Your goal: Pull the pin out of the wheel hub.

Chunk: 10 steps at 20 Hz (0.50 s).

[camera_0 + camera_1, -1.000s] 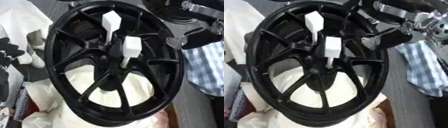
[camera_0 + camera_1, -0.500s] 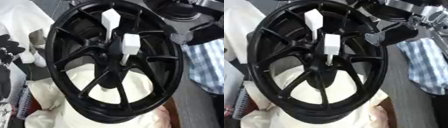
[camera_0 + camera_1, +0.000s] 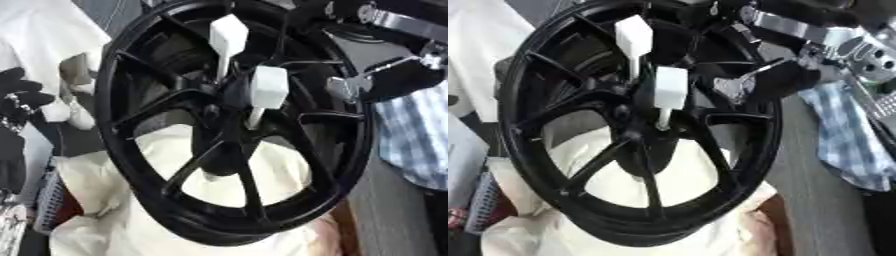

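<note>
Right hand (image 3: pixel 767 80) (grip unclear) now nearer wheel hub (image 3: pixel 232 125), two white pins (image 3: pixel 265 90) seated

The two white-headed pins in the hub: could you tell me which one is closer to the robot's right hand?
The lower pin, nearer the hub's centre; the right hand reaches in beside it, while the upper pin stands farther left.

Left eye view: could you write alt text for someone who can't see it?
A black wheel hub stands tilted on cream cloth, with two white-headed pins sticking out of its centre. The robot's right hand reaches in at the upper right, by the rim, touching neither pin.
</note>
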Each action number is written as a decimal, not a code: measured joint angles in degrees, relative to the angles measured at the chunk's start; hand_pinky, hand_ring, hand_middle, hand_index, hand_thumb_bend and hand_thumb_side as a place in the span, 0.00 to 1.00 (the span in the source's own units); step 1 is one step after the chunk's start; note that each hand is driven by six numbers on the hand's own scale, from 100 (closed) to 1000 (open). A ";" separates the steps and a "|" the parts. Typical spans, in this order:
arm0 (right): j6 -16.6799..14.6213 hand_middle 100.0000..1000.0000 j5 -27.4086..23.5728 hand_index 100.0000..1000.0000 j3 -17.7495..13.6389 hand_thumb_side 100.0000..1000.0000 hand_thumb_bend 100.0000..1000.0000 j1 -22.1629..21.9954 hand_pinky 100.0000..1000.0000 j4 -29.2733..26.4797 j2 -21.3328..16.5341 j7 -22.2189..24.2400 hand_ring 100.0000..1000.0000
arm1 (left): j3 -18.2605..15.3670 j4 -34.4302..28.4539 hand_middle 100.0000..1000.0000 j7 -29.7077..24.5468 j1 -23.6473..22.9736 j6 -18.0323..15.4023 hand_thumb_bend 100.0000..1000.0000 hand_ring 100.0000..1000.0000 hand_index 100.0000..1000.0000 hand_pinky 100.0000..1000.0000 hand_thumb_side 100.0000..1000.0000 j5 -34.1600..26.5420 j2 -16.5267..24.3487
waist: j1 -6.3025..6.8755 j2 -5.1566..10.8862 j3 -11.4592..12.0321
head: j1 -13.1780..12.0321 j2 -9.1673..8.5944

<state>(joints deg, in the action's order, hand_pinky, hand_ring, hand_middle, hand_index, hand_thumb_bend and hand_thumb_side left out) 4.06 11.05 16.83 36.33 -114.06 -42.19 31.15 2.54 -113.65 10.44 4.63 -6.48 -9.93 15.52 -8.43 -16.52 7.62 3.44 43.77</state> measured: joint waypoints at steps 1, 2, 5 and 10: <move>-0.02 0.87 0.22 0.94 0.26 0.21 0.00 0.01 0.88 0.00 0.16 -0.02 0.86 | 0.00 0.00 0.53 0.03 0.01 0.06 0.00 0.54 0.74 0.71 0.69 0.02 0.00 | -0.12 -0.07 0.19 | 0.02 0.00; -0.02 0.87 0.47 0.94 0.51 0.22 0.00 0.13 0.88 0.00 0.21 -0.06 0.86 | 0.00 0.00 0.53 0.07 0.02 0.13 0.00 0.54 0.74 0.71 0.69 0.06 0.00 | -0.25 -0.10 0.32 | 0.05 0.00; 0.05 0.87 1.10 0.95 0.91 0.23 0.00 0.43 0.89 0.00 0.60 -0.19 0.87 | 0.00 0.00 0.53 0.08 0.21 0.30 0.00 0.54 0.74 0.71 0.69 0.21 0.00 | -0.54 -0.11 0.59 | 0.16 0.00; 0.59 0.88 1.26 0.95 1.57 0.33 0.00 0.38 0.88 0.00 0.81 0.15 0.86 | -0.01 0.00 0.53 0.27 0.26 0.57 0.00 0.54 0.74 0.71 0.69 0.28 0.00 | -0.84 -0.10 0.63 | 0.16 0.00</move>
<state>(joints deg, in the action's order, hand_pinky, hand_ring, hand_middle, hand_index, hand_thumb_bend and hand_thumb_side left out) 4.65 12.31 18.40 36.71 -114.06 -41.38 31.30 2.53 -113.65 10.71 4.89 -5.91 -9.65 15.52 -9.27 -16.63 8.25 3.61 43.77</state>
